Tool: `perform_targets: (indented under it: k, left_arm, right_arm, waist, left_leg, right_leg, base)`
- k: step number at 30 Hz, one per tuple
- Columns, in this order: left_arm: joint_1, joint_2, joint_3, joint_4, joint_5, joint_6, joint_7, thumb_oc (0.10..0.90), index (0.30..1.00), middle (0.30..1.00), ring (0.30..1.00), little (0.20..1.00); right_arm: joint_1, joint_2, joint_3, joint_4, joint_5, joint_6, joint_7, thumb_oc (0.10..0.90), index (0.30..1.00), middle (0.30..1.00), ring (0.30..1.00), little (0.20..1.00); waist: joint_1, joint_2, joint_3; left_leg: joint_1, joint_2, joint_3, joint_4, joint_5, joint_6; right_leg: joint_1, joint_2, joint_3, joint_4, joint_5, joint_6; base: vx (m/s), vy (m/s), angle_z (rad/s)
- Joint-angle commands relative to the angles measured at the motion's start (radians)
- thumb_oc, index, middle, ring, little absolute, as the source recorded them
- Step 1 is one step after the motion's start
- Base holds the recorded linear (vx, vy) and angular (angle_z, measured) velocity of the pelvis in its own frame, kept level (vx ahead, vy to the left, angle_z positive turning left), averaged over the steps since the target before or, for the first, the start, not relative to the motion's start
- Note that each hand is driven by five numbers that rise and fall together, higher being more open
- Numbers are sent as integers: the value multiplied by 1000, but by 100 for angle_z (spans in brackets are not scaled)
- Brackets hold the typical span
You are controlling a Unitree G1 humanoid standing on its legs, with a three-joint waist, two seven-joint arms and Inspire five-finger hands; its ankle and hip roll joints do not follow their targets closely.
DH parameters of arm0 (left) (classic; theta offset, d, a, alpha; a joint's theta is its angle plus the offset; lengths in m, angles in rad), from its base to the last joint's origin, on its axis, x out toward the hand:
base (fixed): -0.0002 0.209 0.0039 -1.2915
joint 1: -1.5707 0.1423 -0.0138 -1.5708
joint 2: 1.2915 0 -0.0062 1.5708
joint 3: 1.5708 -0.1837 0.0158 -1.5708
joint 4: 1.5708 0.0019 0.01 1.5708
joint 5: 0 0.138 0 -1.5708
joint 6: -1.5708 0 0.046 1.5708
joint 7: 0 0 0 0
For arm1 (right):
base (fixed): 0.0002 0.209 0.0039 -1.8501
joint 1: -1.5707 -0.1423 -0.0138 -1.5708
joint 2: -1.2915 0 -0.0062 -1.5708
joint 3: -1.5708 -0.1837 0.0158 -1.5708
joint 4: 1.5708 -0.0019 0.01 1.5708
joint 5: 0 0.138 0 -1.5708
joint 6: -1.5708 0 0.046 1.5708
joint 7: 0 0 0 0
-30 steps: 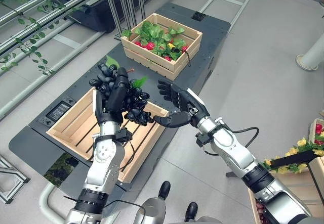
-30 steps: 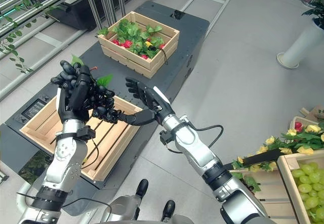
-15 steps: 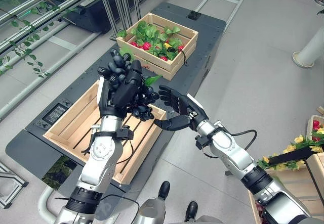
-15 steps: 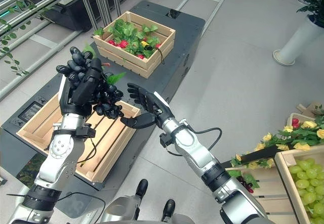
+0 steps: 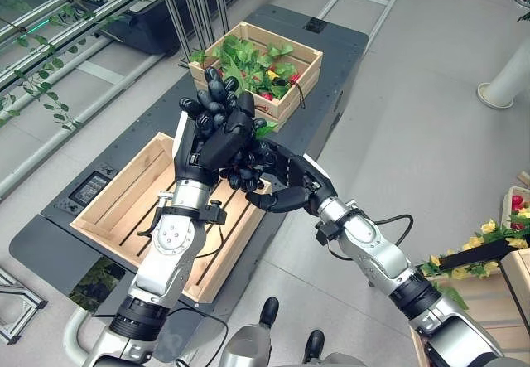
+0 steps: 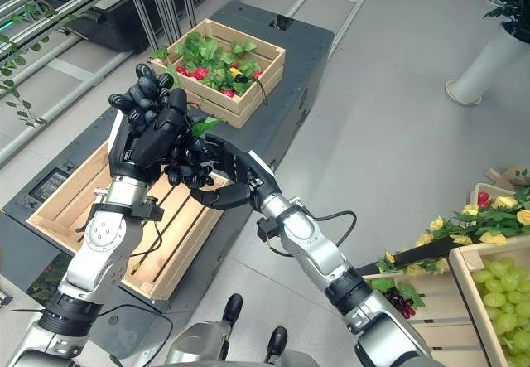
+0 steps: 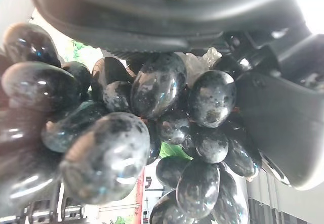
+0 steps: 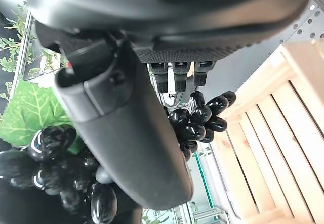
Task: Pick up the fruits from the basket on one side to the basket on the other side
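A humanoid robot's left hand (image 5: 217,135) holds a bunch of black grapes (image 5: 248,164) aloft above the far edge of an empty wooden slatted crate (image 5: 124,205), its fingers (image 6: 170,110) curled round the top of the cluster, as the left wrist view shows from close by. A green leaf (image 6: 203,124) sticks out of the bunch on its far side. The right hand (image 5: 291,186) is raised just beside and under the hanging grapes, its fingers spread and loosely extended toward them with the thumb held apart below; whether it actually touches the fruit cannot be told from the head views, and the right wrist view shows the grapes hanging just past the fingers. The empty crate sits on a dark grey desk (image 5: 348,44), and further along the same desk stands a second wooden crate (image 5: 255,67) filled with green leaves and small red fruit. At the right edge, a further crate holds green grapes (image 6: 507,301) next to yellow flowers (image 6: 497,222).
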Motion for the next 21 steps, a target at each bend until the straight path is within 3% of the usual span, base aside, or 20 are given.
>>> perform_targets:
  k: [1, 15, 21]
  left_arm:
    - [-97, -45, -30, -12, -19, -172, -6, 400, 300, 300, 300, 300]
    - [-90, -115, -97, 2, -90, -266, -110, 400, 300, 300, 300, 300]
    - [-76, -129, -122, 25, -125, -272, -123, 400, 300, 300, 300, 300]
  right_arm:
    - [29, 65, 35, -86, 78, -84, 59, 800, 900, 900, 900, 900]
    - [77, 76, 0, -128, 136, -60, 72, 800, 900, 900, 900, 900]
    - [98, 83, -15, -146, 168, -32, 70, 800, 900, 900, 900, 900]
  waist:
    - [-23, 0, -208]
    - [-49, -3, -212]
    - [-57, -4, -216]
  left_leg:
    - [43, -45, 6, 1, -146, 5]
    - [49, -42, 29, 1, -154, 6]
    - [54, -42, 38, 1, -158, 5]
  right_leg:
    - [-50, -34, 12, 28, 5, 22]
    - [-49, -32, 22, 20, 11, 25]
    - [-45, -34, 25, 15, 14, 29]
  base:
    - [0, 0, 0]
    - [0, 0, 0]
    - [0, 0, 0]
